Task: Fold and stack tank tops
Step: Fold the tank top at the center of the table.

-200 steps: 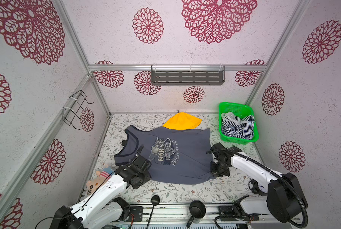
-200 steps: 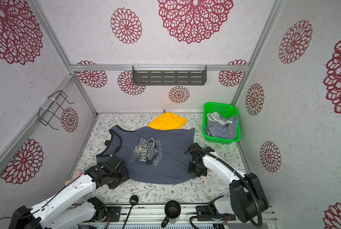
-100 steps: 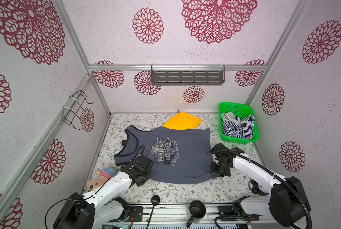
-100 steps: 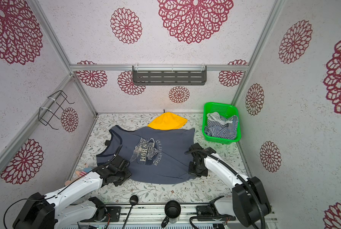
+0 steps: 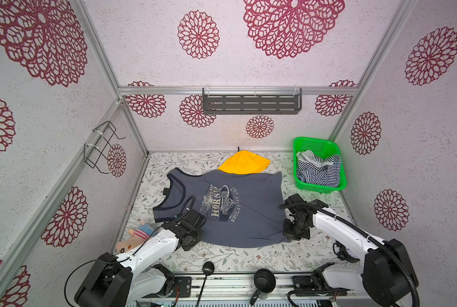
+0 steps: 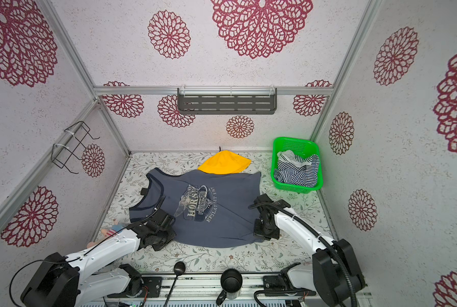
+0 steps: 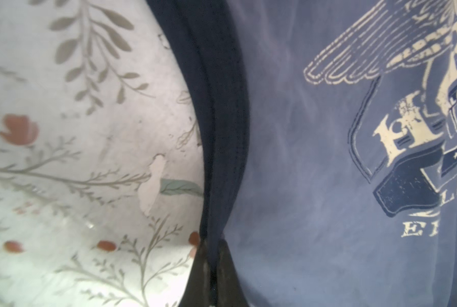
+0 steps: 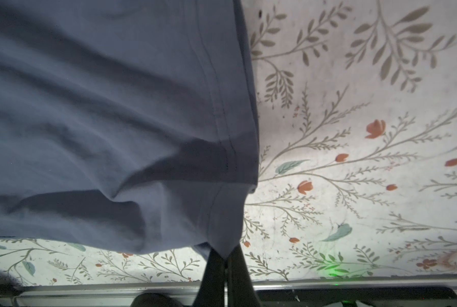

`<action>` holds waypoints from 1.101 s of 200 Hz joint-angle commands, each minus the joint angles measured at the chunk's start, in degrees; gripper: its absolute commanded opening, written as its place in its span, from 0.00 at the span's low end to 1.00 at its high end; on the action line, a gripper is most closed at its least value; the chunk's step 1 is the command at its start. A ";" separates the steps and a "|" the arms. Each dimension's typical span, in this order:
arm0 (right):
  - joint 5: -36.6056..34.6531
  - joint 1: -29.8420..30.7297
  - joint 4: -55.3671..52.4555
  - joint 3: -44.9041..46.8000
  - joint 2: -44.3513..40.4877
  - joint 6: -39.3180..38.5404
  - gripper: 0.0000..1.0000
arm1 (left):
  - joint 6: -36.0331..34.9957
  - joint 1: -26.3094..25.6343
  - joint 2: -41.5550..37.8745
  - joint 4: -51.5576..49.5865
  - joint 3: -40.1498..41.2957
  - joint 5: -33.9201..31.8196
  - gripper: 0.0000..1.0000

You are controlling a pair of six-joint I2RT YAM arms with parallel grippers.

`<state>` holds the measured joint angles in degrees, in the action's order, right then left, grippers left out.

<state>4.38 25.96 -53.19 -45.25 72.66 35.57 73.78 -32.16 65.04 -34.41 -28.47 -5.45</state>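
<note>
A slate grey-blue tank top [image 5: 238, 212] [image 6: 216, 212] with navy trim and a chest print lies spread flat on the floral table in both top views. My left gripper [image 5: 194, 228] [image 7: 212, 249] sits at its near left armhole, shut on the navy trim [image 7: 222, 133]. At the near right hem corner my right gripper [image 5: 293, 230] [image 8: 226, 255] is shut on the grey-blue cloth [image 8: 115, 106], which is lifted slightly off the table. A navy-and-white striped tank top [image 5: 319, 171] [image 6: 297, 171] lies crumpled in the green basket [image 5: 320, 188].
A yellow cloth hat [image 5: 244, 162] lies just behind the grey-blue top, partly under its edge. A plush toy [image 5: 135, 236] lies by the left wall. A black ladle [image 5: 207, 268] and a black mug [image 5: 264, 279] sit at the front rail.
My left gripper has closed on the armhole trim after standing open over it a second ago. The right gripper has kept its hold on the hem corner.
</note>
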 commanded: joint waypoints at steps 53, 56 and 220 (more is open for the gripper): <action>0.36 4.26 -12.93 1.36 -7.64 2.77 0.00 | 8.90 -10.67 -11.09 -21.04 -3.95 -4.63 0.00; 0.47 4.69 -13.02 1.37 -7.58 2.97 0.00 | 9.58 -11.44 -11.23 -21.91 -4.34 -4.88 0.00; -2.39 -5.32 -3.74 -11.15 5.92 -7.85 0.00 | -21.94 4.96 6.42 -20.17 -22.79 -5.66 0.00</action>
<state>5.48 22.04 -59.00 -52.97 76.55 30.96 60.58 -30.72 68.75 -57.52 -49.15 -11.31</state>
